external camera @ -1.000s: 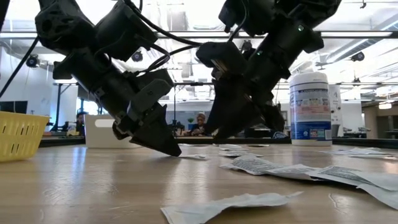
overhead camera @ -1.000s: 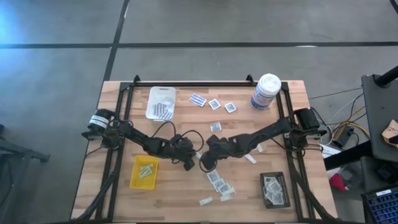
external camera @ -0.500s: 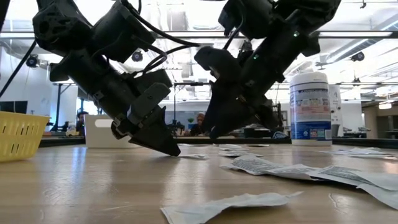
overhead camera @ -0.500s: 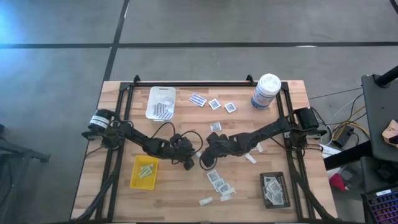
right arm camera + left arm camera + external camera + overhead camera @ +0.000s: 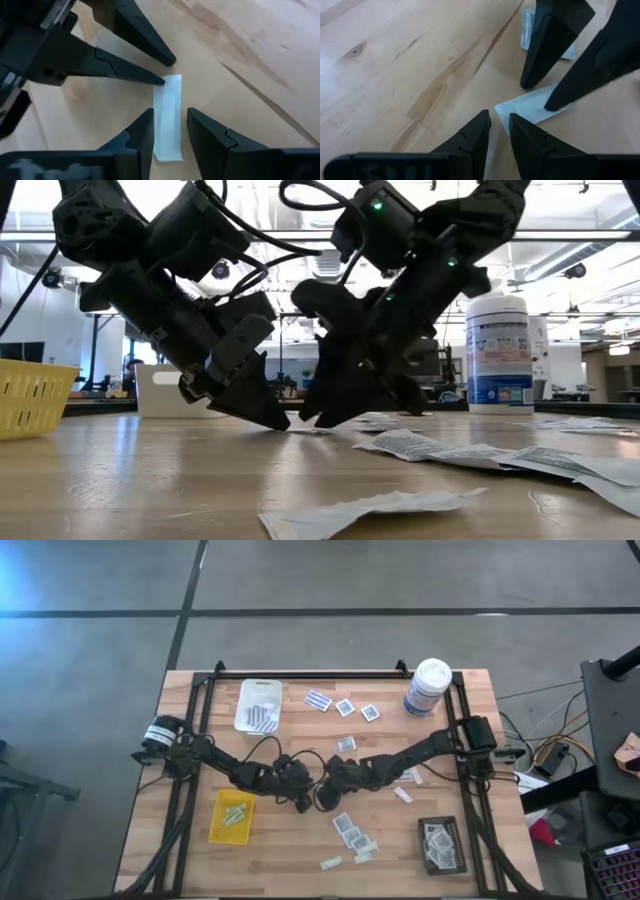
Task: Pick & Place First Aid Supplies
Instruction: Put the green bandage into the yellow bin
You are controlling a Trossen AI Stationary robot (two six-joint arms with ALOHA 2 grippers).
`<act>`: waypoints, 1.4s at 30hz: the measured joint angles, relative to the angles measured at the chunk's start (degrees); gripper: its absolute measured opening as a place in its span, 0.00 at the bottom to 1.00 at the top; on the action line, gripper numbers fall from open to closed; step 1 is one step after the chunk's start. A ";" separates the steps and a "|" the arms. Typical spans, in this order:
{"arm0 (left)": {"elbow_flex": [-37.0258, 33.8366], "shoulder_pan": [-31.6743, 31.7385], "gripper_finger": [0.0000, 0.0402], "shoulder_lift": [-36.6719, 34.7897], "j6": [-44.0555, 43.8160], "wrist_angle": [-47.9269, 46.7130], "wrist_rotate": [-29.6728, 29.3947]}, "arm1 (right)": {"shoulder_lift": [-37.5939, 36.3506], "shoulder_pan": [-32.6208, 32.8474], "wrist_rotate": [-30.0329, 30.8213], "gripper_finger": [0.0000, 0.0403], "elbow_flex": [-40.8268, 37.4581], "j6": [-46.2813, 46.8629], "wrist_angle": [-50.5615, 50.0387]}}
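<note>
Both end effectors met tip to tip at the middle of the desk (image 5: 140, 840), over 1 small pale narrow strip (image 5: 167, 117) that lay flat on the wood. The right end effector (image 5: 170, 122) had its fingers parted, straddling the strip without gripping it. The left end effector (image 5: 499, 120) also stood slightly open and held nothing; in the right wrist view one of its fingertips (image 5: 159, 80) touched the strip's far end.

Nearby clutter included loose white packets (image 5: 352, 832) just in front of the end effectors, a blue-and-white striped strip (image 5: 318, 700) and 2 square packets (image 5: 357, 709) toward the rear edge, and 1 more square packet (image 5: 346, 744) close behind the right arm. The white tray (image 5: 258, 704), yellow tray (image 5: 232, 817) and black tray (image 5: 440, 844) were well apart from the work point, as was the white canister (image 5: 428, 687). Open wood remained along the front left.

In the low view the strip was largely hidden behind the 2 sets of fingers.
</note>
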 joint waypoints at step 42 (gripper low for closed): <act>-0.81 -0.24 0.25 -0.09 2.04 0.46 -0.05 | 0.03 -0.32 -10.28 0.14 0.70 1.10 0.05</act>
